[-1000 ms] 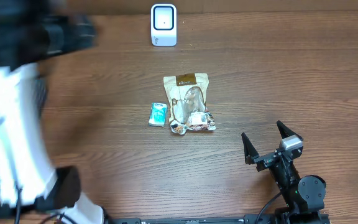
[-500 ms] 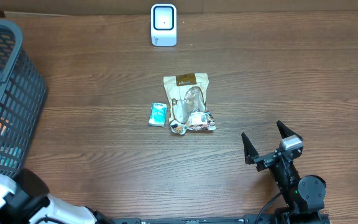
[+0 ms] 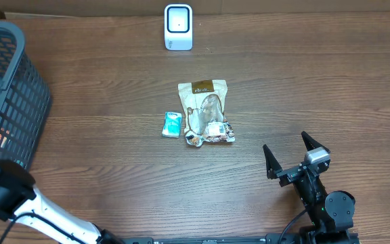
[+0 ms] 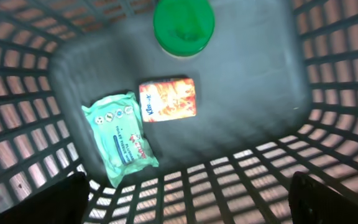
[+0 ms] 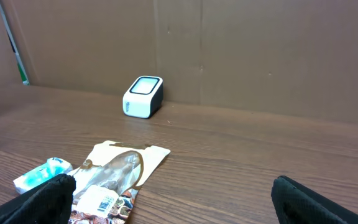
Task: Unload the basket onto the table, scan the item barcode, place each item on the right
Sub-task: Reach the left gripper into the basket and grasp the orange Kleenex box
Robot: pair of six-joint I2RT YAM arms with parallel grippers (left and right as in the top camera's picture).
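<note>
your left gripper hangs with its jaws wide over the basket, where the orange packet lies flat mid-floor, just beside the green wipes pack. come straight down and straddle the packet alone, clear of the wipes. the right gripper sits spread wide and empty; the scanner stands at the table's far edge.

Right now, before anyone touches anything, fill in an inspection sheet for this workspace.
Surface: wooden table, no spills seen.
Job's things: white scanner at the far edge; snack pouch lying flat mid-table.
Clutter: teal packet beside the pouch; basket at the left holding a green lid, an orange packet and a green wipes pack.
Grippers: left gripper open above the basket, holding nothing; right gripper open near the front edge, holding nothing.
Cables: black lead by the right arm's base.
Surroundings: brown wall behind the table.
</note>
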